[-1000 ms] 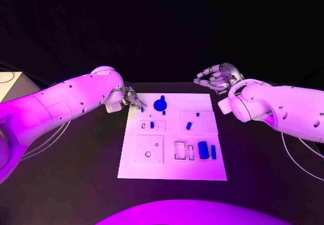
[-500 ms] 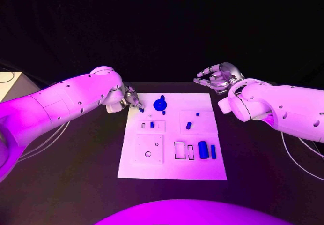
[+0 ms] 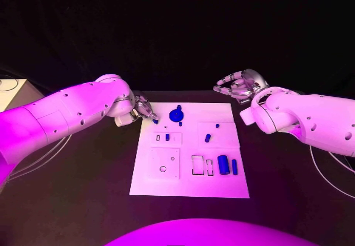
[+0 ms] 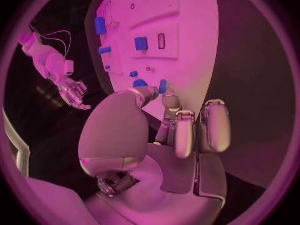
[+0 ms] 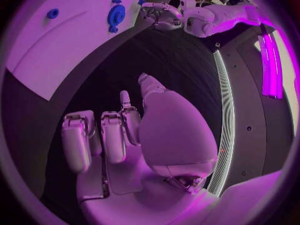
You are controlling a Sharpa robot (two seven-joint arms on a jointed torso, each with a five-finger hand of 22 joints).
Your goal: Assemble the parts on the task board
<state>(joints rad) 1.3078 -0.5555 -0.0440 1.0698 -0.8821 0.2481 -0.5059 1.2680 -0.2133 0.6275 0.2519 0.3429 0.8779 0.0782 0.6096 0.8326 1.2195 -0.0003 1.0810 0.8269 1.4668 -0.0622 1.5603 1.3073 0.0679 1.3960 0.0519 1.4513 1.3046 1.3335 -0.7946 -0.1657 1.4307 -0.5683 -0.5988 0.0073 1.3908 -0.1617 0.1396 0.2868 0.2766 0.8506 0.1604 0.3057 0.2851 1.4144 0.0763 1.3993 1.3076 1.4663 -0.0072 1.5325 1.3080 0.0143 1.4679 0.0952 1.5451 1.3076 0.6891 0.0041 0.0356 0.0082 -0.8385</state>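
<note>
The white task board (image 3: 189, 180) lies in the middle of the table. My left hand (image 3: 143, 109) hovers at its far left corner and pinches a small blue part (image 4: 162, 86) between thumb and fingertip; the same part (image 3: 155, 121) sits just over the board's edge. A round blue disc (image 3: 176, 115) lies beside it. Small blue pegs (image 3: 167, 137) (image 3: 208, 137) stand mid-board, and two blue cylinders (image 3: 223, 164) lie near the front right. My right hand (image 3: 240, 84) hangs beyond the board's far right corner, fingers loosely curved and apart, holding nothing.
Empty recesses (image 3: 197, 164) and a small ring (image 3: 162, 168) mark the board's front half. A pale box (image 3: 13, 89) stands at the table's far left. Black table (image 3: 89, 179) surrounds the board on both sides.
My left hand has edged slightly outward toward the board's far left corner, still pinching the small blue part. The right hand has stayed put.
</note>
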